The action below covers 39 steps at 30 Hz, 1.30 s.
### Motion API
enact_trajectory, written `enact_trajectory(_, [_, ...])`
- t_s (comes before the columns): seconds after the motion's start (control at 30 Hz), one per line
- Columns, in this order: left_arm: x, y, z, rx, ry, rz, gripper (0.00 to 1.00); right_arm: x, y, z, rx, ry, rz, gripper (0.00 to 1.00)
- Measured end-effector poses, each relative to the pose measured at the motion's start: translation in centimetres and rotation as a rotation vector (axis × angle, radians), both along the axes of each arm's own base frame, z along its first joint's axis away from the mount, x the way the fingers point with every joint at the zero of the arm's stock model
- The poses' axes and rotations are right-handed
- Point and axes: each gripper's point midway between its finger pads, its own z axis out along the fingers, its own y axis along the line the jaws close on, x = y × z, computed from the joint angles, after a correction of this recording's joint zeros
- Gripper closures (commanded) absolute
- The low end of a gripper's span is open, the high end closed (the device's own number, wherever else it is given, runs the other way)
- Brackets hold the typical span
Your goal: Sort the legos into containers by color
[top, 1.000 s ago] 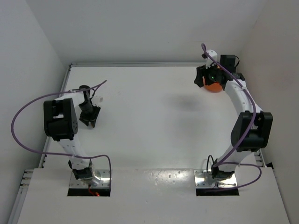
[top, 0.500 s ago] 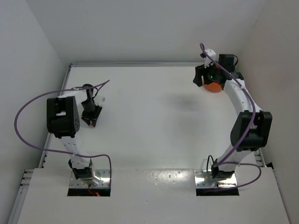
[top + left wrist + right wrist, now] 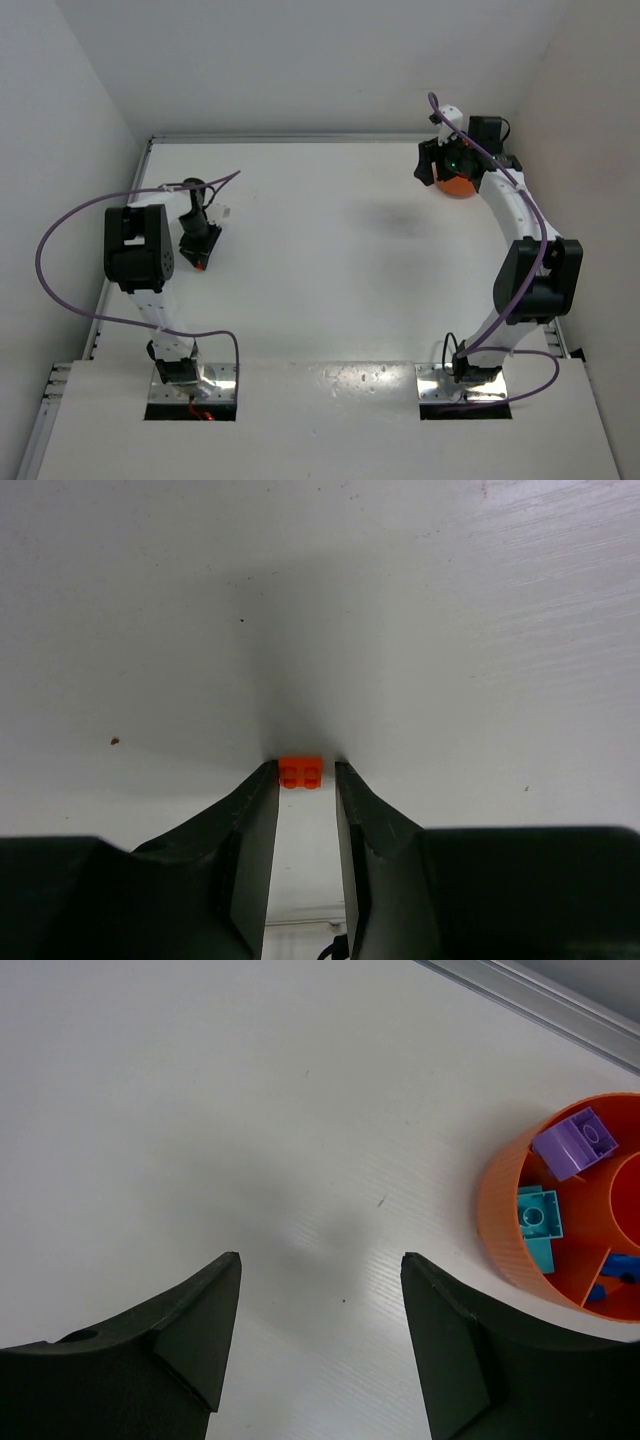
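Note:
A tiny orange-red lego lies on the white table between the tips of my left gripper. The jaws stand narrow around it, the left finger against it and a thin gap at the right finger. From above, the lego peeks out under the left gripper at the table's left side. My right gripper is open over bare table with nothing between its fingers, just left of the orange container. That bowl holds a purple brick, a teal brick and a blue brick. From above, the right gripper partly hides the bowl.
A metal rail runs along the table's far edge beyond the bowl. White walls close in the table at left, back and right. Purple cables loop off both arms. A small brown speck lies left of the left gripper.
The left gripper has shifted a little right at the orange-red lego, and its jaws have narrowed around it. The right arm has barely moved.

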Motion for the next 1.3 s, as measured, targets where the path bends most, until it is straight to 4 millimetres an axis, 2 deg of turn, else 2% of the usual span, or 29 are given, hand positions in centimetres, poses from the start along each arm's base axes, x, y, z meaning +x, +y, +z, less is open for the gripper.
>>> enact_trajectory(0.47, [0.0, -0.1, 0.0, 0.002, 0.001, 0.0, 0.69, 0.0, -0.1, 0.0, -0.006, -0.002, 0.001, 0.34])
enact_trajectory(0.73, [-0.2, 0.0, -0.1, -0.006, 0.004, 0.014, 0.85, 0.0, -0.1, 0.0, -0.005, -0.002, 0.001, 0.34])
enact_trajectory(0.93, [-0.1, -0.2, 0.0, -0.021, 0.001, 0.014, 0.99, -0.1, 0.8, 0.1, 0.011, -0.002, 0.031, 0.34])
enact_trajectory(1.03, [0.0, -0.7, 0.1, -0.074, -0.007, 0.009, 1.0, -0.5, 1.8, 0.1, 0.039, 0.001, 0.071, 0.34])
enact_trajectory(1.17, [2.3, -3.8, 1.4, -0.262, -0.087, -0.016, 1.0, -1.3, 3.8, -0.1, 0.092, 0.01, 0.152, 0.34])
enact_trajectory(1.23, [4.2, -5.5, 3.3, -0.362, -0.144, -0.029, 1.0, -1.6, 5.0, 0.0, 0.119, 0.006, 0.198, 0.35])
enact_trajectory(1.3, [7.2, -7.4, 6.7, -0.479, -0.24, -0.041, 1.0, -1.8, 6.4, 0.5, 0.152, -0.008, 0.249, 0.35])
